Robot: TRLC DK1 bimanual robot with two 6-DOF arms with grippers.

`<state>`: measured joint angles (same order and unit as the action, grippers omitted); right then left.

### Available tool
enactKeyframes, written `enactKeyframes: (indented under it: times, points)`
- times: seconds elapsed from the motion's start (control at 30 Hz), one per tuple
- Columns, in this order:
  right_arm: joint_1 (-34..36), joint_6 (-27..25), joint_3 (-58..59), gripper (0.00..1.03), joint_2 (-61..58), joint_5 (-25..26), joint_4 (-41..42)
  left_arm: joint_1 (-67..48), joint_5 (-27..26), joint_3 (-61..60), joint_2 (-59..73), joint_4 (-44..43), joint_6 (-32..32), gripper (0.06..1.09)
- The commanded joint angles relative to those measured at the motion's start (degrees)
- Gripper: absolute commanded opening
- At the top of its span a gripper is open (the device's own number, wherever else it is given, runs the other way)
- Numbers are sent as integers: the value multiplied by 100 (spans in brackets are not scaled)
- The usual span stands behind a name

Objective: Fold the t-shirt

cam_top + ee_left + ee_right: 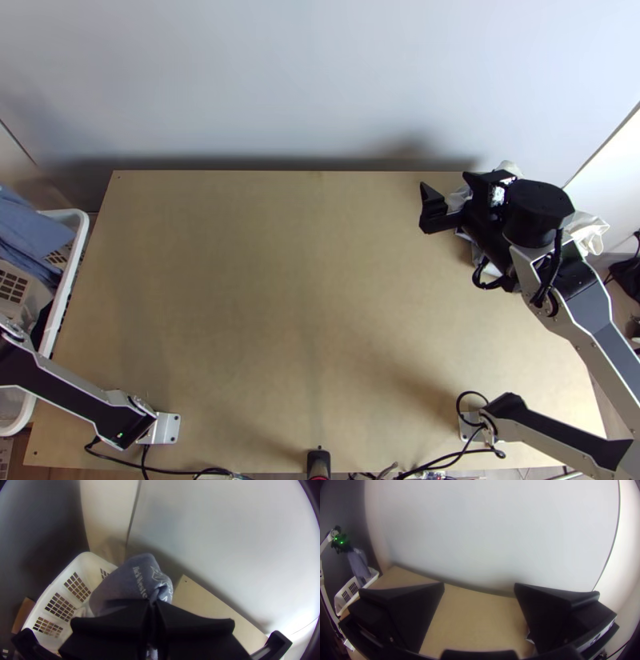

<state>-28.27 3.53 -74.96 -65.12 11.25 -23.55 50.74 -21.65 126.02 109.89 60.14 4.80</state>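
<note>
The blue-grey t-shirt [30, 234] is at the top view's left edge, over the white basket. In the left wrist view my left gripper [152, 604] is shut on the bunched cloth of the t-shirt [125, 581], which has pale print. The right wrist view shows the shirt [358, 563] hanging from that gripper above the basket. My right gripper [448, 190] stands open over the table's far right corner, its fingers wide apart with nothing between them, also in the right wrist view [479, 586].
A white basket [78, 240] stands beside the table's left edge. Pale cloth [590, 228] lies at the far right, partly beneath the right arm. The wooden table [280, 296] stretches between the arm bases and the white wall. Cables run along the near edge.
</note>
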Motion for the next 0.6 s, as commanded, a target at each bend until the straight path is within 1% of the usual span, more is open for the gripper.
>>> enactKeyframes:
  times: [0.0, 0.2, 0.37, 0.57]
  points:
    - [6, -1, 166, 97, 105, 0, 105, -451, -129, -191, -319, 411, 206, 9]
    - [59, -72, 482, 97, 351, 9, 246, -1312, -138, -754, -811, 455, 285, 9]
    - [120, -168, 667, 97, 553, 9, 369, -2279, -138, -1686, -1321, 358, 338, 9]
    - [173, -309, 746, 97, 729, 9, 369, -3422, -59, -3022, -1953, -37, 92, 9]
